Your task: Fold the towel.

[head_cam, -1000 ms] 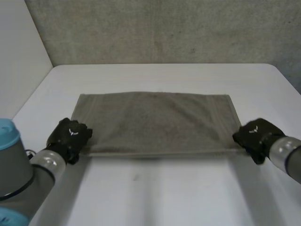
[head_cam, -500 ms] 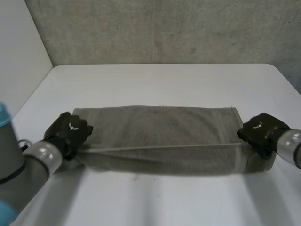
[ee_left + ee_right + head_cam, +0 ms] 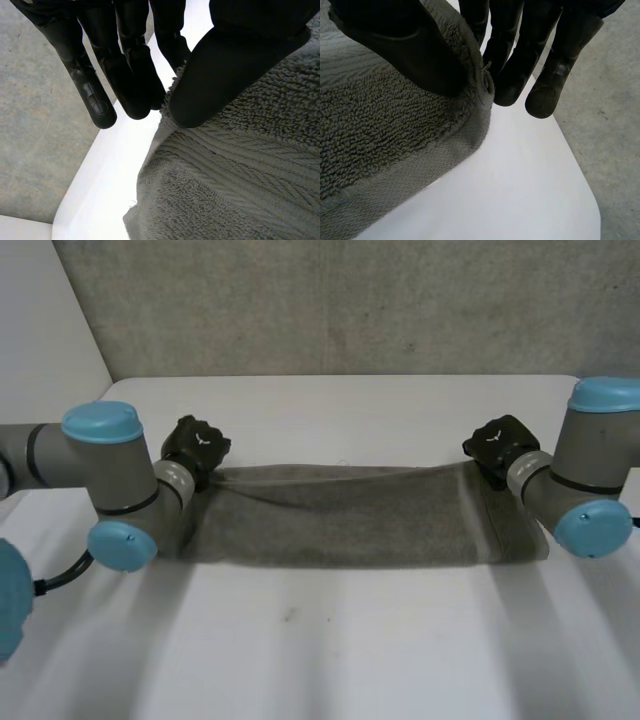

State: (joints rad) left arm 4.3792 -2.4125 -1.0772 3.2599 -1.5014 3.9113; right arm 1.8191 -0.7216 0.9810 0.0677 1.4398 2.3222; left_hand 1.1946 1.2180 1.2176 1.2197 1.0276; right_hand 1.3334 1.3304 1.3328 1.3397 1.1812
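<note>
I hold the grey towel (image 3: 350, 525) with both of my hands. My left hand (image 3: 196, 448) is at the towel's left end, on its far edge. My right hand (image 3: 497, 443) is at the right end, on the far edge too. Each hand is closed on a corner of the cloth. On my left hand, the thumb (image 3: 220, 70) lies on top of the fluffy corner and the fingers (image 3: 132, 75) are on the other side of it, so the corner is pinched between them. My right hand does the same: its thumb (image 3: 405, 45) presses the towel's edge against its fingers (image 3: 512, 60), and the cloth curls round the thumb a little. The towel lies on the white table (image 3: 330, 640) as a long, thin band from left to right, about in the middle. The far edge runs nearly straight from one hand to the other. My grey arms with the blue caps reach over the two ends of the towel. Behind the table is a grey wall (image 3: 330, 300).
</note>
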